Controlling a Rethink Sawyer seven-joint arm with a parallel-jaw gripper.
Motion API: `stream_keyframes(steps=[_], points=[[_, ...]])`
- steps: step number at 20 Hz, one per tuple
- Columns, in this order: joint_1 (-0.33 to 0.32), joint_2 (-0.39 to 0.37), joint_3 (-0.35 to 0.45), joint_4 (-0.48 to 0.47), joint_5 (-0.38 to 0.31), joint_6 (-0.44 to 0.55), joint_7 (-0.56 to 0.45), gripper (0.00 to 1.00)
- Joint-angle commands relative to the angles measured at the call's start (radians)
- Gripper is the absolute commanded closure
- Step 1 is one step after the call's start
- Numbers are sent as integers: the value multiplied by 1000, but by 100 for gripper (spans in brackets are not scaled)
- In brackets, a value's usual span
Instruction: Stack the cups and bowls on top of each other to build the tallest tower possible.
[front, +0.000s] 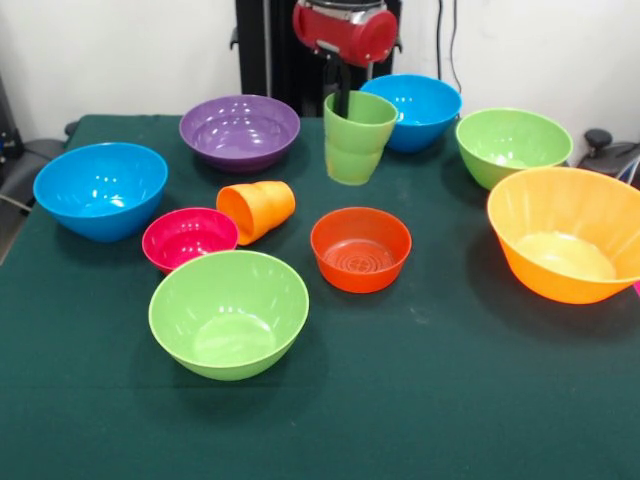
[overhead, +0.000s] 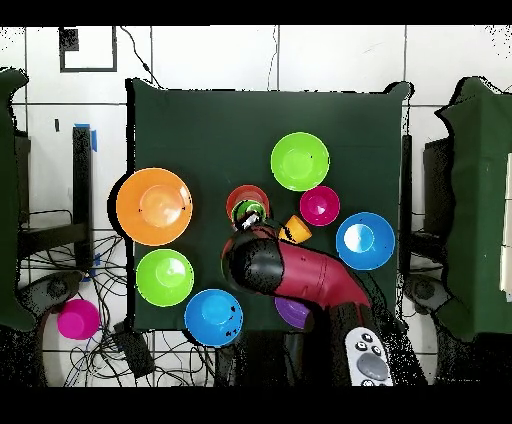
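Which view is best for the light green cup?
Front view: the light green cup shows whole and upright, with a dark pincer finger reaching inside its rim. Overhead, the gripper covers part of it; its green rim shows over the orange-red bowl.

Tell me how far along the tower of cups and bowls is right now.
Barely started. Nothing is stacked yet: the bowls all sit apart on the table, and the orange cup lies on its side against the magenta bowl. In hand: the robot's hand reaches into the light green cup, which looks raised; its grip is hidden. Left to do: all the stacking.
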Motion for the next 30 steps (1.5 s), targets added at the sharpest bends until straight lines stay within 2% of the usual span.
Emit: stream_keyframes(steps=[1, 4, 8, 14, 18, 20, 23, 26, 30], points=[[-7, 88, 22, -162, 8, 156, 33, 100], [-11, 89, 32, -175, -2, 134, 25, 100], [41, 87, -16, -209, -9, 162, 63, 100], [82, 100, -46, -233, 4, 185, 88, 100], [89, 123, -38, -187, 43, 161, 124, 100], [110, 117, -40, -131, 89, 195, 175, 100], [129, 114, -41, -99, 131, 231, 201, 100], [135, 129, -47, -103, 154, 259, 190, 100], [126, 161, -49, -123, 160, 231, 152, 100]])
